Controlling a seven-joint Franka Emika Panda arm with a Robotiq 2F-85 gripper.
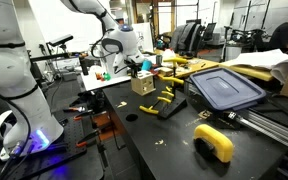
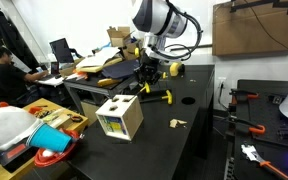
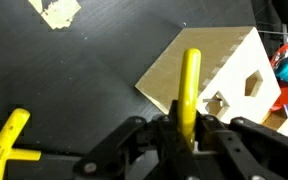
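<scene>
Tool (image 3: 184,130) clamping yellow bar (image 3: 190,80), seemingly above box (image 3: 226,52)

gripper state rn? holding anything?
Gripper: closed, holding a yellow bar between its fingers, close to the wooden box.
</scene>
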